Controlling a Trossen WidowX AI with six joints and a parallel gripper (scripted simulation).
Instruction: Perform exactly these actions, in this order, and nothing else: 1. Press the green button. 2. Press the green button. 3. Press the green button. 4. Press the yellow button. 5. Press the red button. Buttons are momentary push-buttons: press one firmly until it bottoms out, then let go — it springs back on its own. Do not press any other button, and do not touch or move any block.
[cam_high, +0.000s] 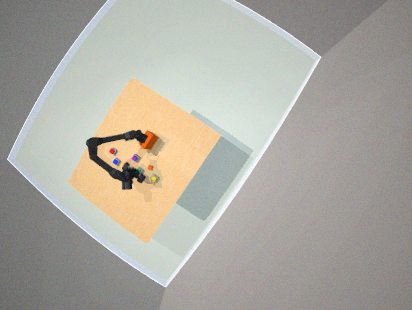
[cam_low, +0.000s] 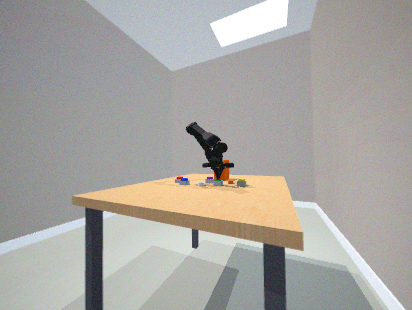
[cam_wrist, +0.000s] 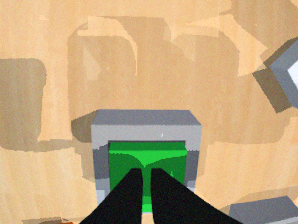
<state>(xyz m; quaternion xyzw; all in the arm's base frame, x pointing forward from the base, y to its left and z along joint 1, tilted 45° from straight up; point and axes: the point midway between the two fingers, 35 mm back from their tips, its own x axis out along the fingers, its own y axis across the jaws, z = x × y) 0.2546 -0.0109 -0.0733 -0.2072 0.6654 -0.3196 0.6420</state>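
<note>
On the green button (cam_wrist: 147, 165), closed empty gripper (cam_wrist: 147, 177) tips

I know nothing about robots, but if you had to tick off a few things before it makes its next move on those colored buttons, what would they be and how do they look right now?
1. Fingers closed, holding nothing: ok.
2. Gripper lined up over the green button: ok, the tips overlap its near edge in the wrist view.
3. Green button bottomed out: cannot tell.
4. How many green presses are done: cannot tell.
5. Yellow button reachable next: ok, it sits right beside the gripper in the top view.
6. Small orange block untouched: ok, it lies apart from the arm.
</note>
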